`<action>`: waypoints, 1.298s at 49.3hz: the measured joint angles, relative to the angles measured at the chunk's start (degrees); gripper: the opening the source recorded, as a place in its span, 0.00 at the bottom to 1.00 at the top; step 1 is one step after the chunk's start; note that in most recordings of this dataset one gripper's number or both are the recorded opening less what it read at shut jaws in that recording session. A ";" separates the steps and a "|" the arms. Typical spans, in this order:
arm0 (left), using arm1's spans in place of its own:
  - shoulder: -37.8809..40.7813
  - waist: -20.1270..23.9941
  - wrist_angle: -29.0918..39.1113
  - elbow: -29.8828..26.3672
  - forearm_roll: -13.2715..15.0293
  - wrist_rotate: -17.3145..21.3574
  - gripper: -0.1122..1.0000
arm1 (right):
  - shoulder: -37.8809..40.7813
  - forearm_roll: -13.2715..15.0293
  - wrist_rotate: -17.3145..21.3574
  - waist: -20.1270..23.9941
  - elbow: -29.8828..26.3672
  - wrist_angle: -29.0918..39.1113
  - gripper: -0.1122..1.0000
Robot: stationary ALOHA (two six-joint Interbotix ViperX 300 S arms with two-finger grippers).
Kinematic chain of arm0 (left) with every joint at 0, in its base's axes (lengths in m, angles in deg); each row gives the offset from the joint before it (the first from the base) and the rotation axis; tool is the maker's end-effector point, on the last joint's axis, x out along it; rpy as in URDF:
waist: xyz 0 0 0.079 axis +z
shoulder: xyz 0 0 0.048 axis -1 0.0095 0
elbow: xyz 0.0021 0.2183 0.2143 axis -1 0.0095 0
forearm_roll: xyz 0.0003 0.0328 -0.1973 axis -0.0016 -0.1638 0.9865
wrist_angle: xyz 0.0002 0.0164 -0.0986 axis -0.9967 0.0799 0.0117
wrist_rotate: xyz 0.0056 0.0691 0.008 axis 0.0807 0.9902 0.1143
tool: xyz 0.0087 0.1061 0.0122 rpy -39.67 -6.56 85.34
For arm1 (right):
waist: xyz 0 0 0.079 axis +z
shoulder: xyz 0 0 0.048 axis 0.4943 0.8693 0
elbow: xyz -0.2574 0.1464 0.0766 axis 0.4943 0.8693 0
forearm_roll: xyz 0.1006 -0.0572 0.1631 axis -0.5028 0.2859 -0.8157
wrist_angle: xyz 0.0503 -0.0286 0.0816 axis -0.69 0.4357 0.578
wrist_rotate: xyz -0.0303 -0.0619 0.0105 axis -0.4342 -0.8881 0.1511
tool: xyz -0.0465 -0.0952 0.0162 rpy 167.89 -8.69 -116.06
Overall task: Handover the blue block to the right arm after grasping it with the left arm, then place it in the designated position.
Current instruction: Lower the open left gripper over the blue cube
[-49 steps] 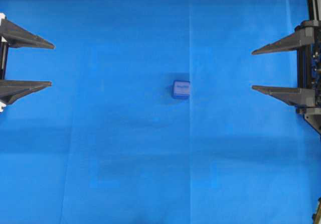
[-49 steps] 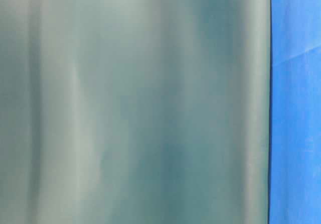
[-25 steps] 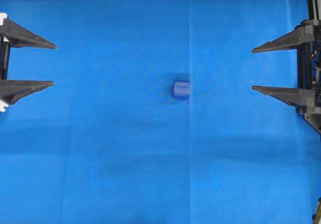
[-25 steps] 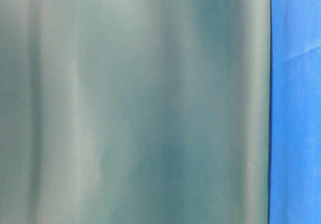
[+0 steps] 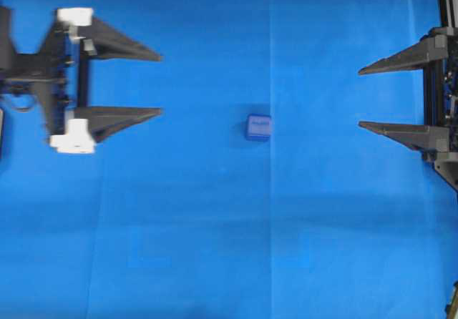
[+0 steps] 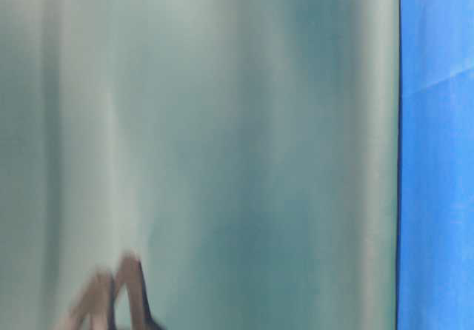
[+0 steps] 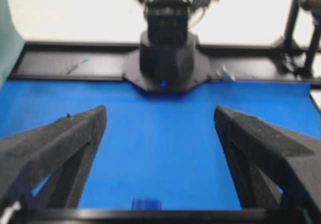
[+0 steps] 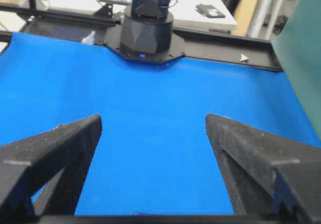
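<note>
I'm on the approach: my left gripper (image 5: 160, 83) is spread wide and empty, well short of the block (image 5: 258, 127), which sits mid-cloth (image 5: 215, 226). The right gripper (image 5: 360, 98) waits wide apart too. Next I need to drop over the block and close.

The left arm's black gripper (image 5: 159, 83) has two long, pointed, triangular fingers with a rough matte surface, a white block at each finger base, and a boxy black wrist behind them (a thin dark cable loops beside it). The right arm's all-black gripper (image 5: 361, 99) has matching pointed fingers, without white blocks. Each wrist view shows the opposite arm's black, faceted base carrying a small blue light.
</note>
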State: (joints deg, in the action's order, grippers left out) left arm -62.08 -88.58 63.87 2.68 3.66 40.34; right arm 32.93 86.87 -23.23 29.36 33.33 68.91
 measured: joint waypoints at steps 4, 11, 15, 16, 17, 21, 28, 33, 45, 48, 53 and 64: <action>4.66 0.09 -0.79 -3.78 -0.09 0.09 0.93 | 0.00 0.00 0.00 0.00 0.00 0.00 0.98; 11.43 0.18 -0.70 -10.37 -0.09 0.26 0.93 | 0.00 0.00 0.00 0.00 0.00 -0.09 0.98; 15.03 0.18 0.09 -14.06 0.00 0.26 0.93 | 0.00 0.00 0.00 0.00 -0.09 -0.09 0.98; 15.82 0.18 0.44 -14.77 -0.09 0.26 0.93 | 0.09 0.00 0.00 0.00 -0.09 -0.09 0.98; 16.52 0.26 0.70 -15.47 -0.09 0.26 0.93 | 0.09 0.00 0.00 0.00 -0.09 -0.09 0.98; 19.07 0.53 1.85 -18.11 -0.09 0.18 0.93 | 0.09 0.00 0.00 0.00 -0.09 -0.09 0.98; 23.12 0.79 4.04 -22.15 0.00 0.18 0.93 | 0.18 0.00 0.00 0.00 -0.09 -0.09 0.98; 24.43 0.97 4.75 -23.82 -0.09 0.18 0.93 | 0.09 0.00 0.00 0.00 -0.09 -0.09 0.98; 24.79 1.05 6.15 -24.87 -0.09 0.18 0.93 | 0.09 0.00 0.00 -0.09 0.00 -0.09 0.98; 24.87 1.14 7.47 -25.31 -0.09 0.09 0.93 | 0.09 0.00 0.00 0.00 -0.09 -0.09 0.98; 25.49 1.14 12.48 -27.42 -0.18 -0.09 0.93 | 0.18 0.00 0.00 -0.09 0.00 -0.09 0.98; 27.86 0.88 29.36 -34.89 -0.18 -0.62 0.93 | 0.18 0.00 0.00 -0.09 -0.09 -0.09 0.98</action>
State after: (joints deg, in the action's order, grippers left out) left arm -34.22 -87.70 93.22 -32.21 3.48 39.73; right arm 33.10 86.87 -23.23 29.27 33.24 68.82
